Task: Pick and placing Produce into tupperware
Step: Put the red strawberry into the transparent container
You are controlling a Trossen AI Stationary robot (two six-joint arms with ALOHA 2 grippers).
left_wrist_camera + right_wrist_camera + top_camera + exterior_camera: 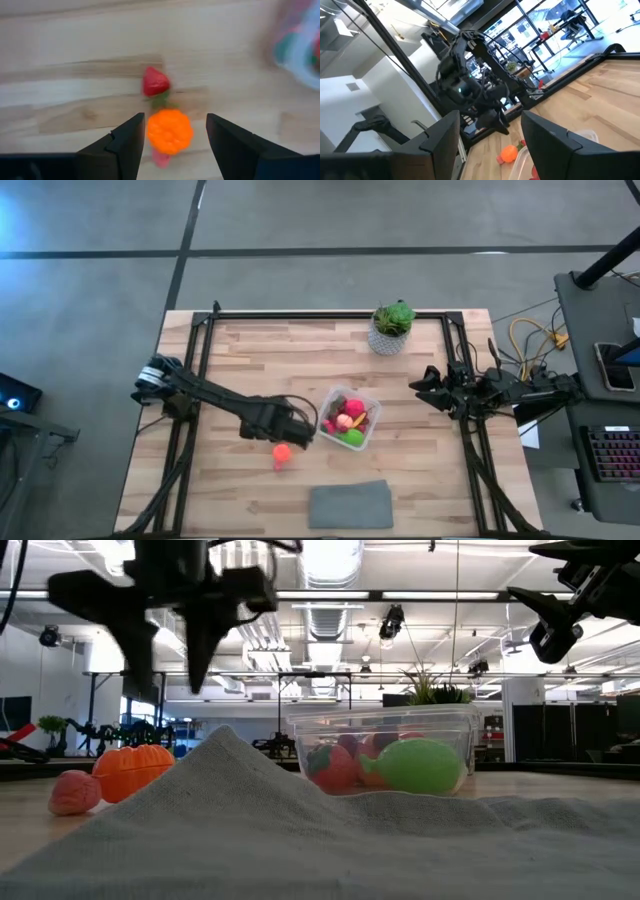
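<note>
The clear tupperware [351, 418] sits mid-table with red, pink and green produce inside; the low view shows the tub [385, 752] with a green piece [420, 765] at its front. Left of it on the wood lie an orange pumpkin-like piece [282, 451], a pink piece [74, 792] and a red strawberry [154, 81]. My left gripper [300, 434] hangs open above the orange piece [170, 131], which shows between its fingers without touching them. My right gripper [421, 385] waits open in the air near the table's right edge.
A leafy plant in a white pot [391, 328] stands near the far edge. A flat grey cloth [350, 505] lies at the near edge and fills the foreground of the low view. Bare wood lies left of the loose pieces and between tub and cloth.
</note>
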